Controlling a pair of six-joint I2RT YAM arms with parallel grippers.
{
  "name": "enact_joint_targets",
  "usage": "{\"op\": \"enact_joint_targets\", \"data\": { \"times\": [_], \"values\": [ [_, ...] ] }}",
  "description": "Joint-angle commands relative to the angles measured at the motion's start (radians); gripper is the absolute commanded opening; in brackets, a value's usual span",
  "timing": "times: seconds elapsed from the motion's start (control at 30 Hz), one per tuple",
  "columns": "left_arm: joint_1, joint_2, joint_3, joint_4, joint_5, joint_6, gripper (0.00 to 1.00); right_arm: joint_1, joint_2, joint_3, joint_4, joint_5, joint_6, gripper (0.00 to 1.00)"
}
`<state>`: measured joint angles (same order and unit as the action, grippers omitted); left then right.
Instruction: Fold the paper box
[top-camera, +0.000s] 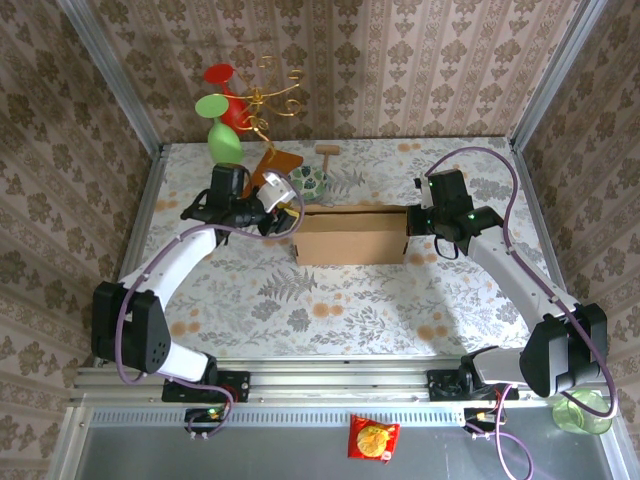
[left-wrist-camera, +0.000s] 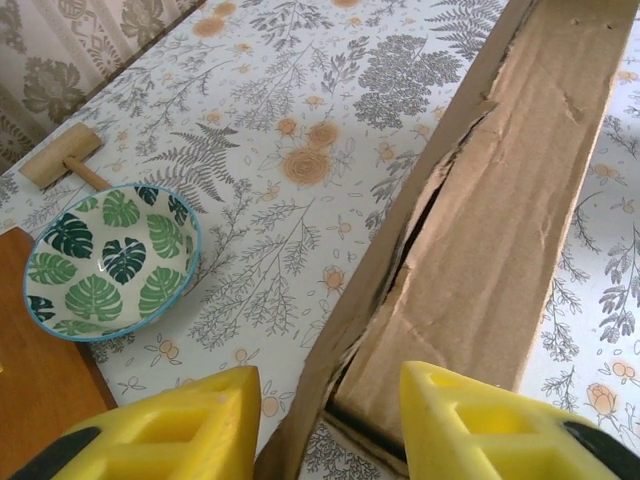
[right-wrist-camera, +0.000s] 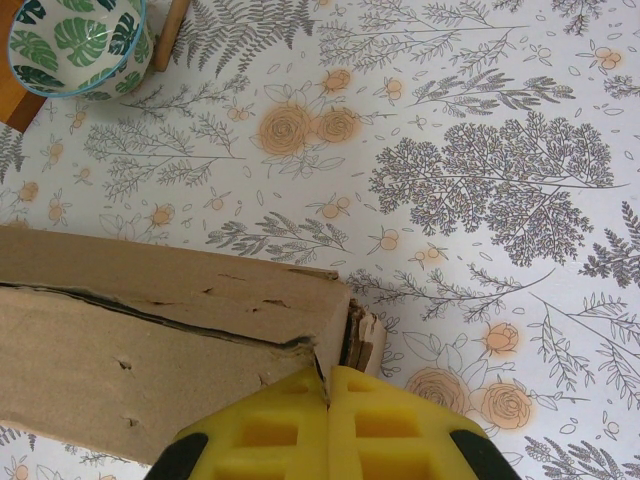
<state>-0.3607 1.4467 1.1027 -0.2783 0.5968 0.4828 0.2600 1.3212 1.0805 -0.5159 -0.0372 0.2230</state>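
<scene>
Top external first, Mira says: where does the paper box (top-camera: 350, 238) lie?

Jon: In the middle of the floral table (top-camera: 300, 310), with its long axis running 9 to 3 o'clock. It's a flat tan cardboard block with an arm at each short end.

Mira: Which arm is where?

Jon: The left gripper (top-camera: 283, 215) is at the box's 9 o'clock end, up toward the 10 o'clock corner. The right gripper (top-camera: 415, 218) is at the 3 o'clock end, near the 2 o'clock corner.

Mira: Is the left one holding anything?

Jon: In the left wrist view its yellow jaws stand apart, and the end of the box rises between them. A thin cardboard wall stands just beside the 7 o'clock jaw. The wider panel runs under the 5 o'clock jaw. So it's released and straddling the cardboard. I can't tell whether either pad presses on it.

Mira: And the right?

Jon: In the right wrist view the jaws are clenched flat against each other, with their tips touching the box's corner. A dark slit runs along the box between two panels there. I can't tell whether a sliver of cardboard is pinched.

Mira: Anything beside the box?

Jon: A leaf-patterned bowl (top-camera: 308, 183) sits at the box's 11 o'clock, near the left gripper and apart from the cardboard. A wooden board (top-camera: 277, 160) lies at the bowl's 10 o'clock. A small mallet (top-camera: 327, 152) lies at the bowl's 1 o'clock.
</scene>
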Motion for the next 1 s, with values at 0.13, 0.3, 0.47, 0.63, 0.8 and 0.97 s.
{"op": "enact_joint_targets", "data": {
  "times": [0.13,0.3,0.47,0.63,0.8,0.97],
  "values": [
    [-0.016,-0.009,0.039,-0.047,-0.048,-0.032,0.35,0.008,-0.002,-0.005,-0.081,-0.001,-0.005,0.00],
    [-0.023,-0.012,0.059,-0.072,-0.077,-0.050,0.33,0.008,-0.001,-0.002,-0.084,-0.001,-0.008,0.00],
    [-0.028,-0.027,0.051,-0.064,-0.117,-0.082,0.35,0.008,0.001,-0.003,-0.084,-0.001,-0.008,0.00],
    [-0.032,-0.015,0.064,-0.082,-0.109,-0.090,0.25,0.008,0.004,-0.003,-0.080,-0.003,-0.006,0.00],
    [-0.034,-0.013,0.074,-0.088,-0.112,-0.102,0.24,0.008,0.007,-0.002,-0.082,-0.006,-0.005,0.00],
    [-0.041,-0.010,0.100,-0.125,-0.111,-0.131,0.27,0.008,0.008,-0.001,-0.084,-0.004,-0.007,0.00]
  ]
}}
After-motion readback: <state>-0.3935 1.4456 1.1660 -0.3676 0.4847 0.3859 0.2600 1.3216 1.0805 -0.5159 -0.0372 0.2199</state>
